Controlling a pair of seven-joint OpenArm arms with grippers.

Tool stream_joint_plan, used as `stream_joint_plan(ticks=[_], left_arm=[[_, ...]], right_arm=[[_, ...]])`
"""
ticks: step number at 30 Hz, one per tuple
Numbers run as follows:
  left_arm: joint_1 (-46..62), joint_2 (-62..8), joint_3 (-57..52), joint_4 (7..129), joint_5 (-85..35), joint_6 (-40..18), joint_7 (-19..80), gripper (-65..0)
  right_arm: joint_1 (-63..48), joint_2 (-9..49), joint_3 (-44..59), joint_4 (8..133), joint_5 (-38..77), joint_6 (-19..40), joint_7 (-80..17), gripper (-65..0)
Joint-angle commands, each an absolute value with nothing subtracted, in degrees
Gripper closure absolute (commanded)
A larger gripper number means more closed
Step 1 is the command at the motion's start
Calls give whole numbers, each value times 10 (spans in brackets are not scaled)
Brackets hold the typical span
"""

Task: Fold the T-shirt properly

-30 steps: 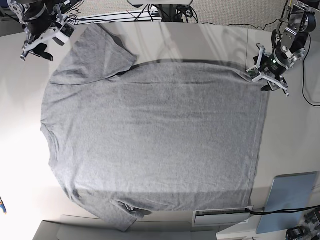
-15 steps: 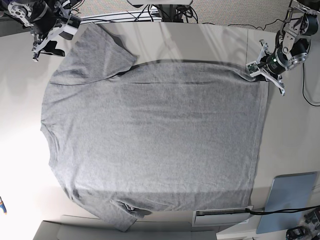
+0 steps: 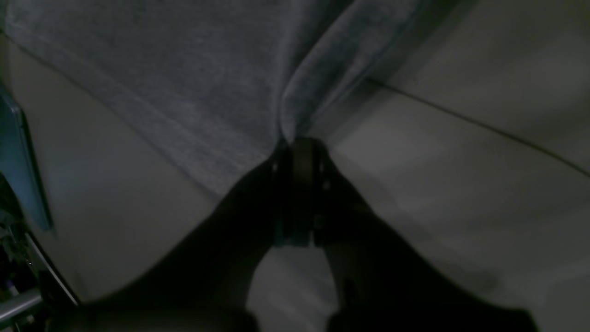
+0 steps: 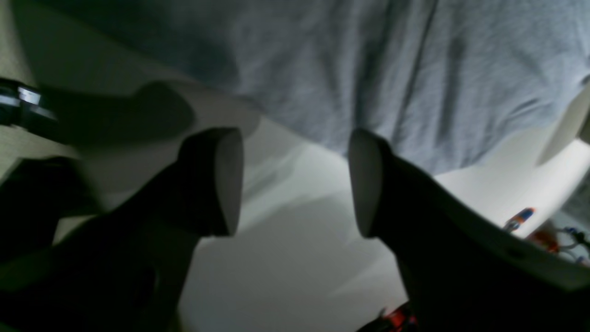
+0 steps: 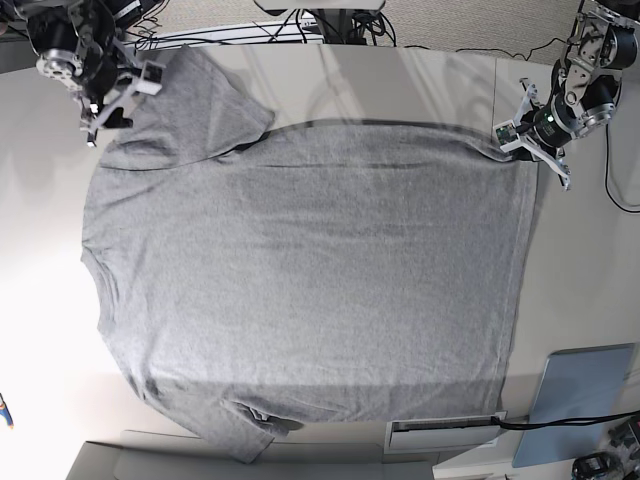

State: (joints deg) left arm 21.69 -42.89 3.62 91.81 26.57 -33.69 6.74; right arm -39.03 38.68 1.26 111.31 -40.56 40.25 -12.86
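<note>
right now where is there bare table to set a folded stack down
Bare table lies left of the T-shirt, and more between its hem and the blue-grey board at lower right. The far strip beyond the shirt is open too. The far corners are crowded by the left tool and right tool.

Item count at the folding station: one garment, two arms, a few side items.

One grey T-shirt (image 5: 300,280) lies spread on one table (image 5: 400,85), with two short sleeves counted, one at the far left and one at the near left. Two robot arms are present, each with one gripper: the left gripper (image 5: 528,150) at the far right, the right gripper (image 5: 105,95) at the far left. One blue-grey flat panel (image 5: 578,400) sits at the near right, one white slotted tray (image 5: 445,433) beside it, and one small blue-and-orange object (image 5: 5,410) at the near left edge.
</note>
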Motion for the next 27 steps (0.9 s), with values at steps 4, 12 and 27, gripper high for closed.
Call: stream_joint_plan(ticks=[4,12,27], left_arm=[[238,-430,45,903,283,-400,115,0],[238,-430,45,903,283,-400,115,0],[238,-430,45,903,283,-400,115,0]], right_arm=[[-351,403,-28,1100,-384,400,-134,-356],[-309,403,-86,1060,-384,400,-135,-356],[-257,403,-122,1030,-313,400,-171,-218]])
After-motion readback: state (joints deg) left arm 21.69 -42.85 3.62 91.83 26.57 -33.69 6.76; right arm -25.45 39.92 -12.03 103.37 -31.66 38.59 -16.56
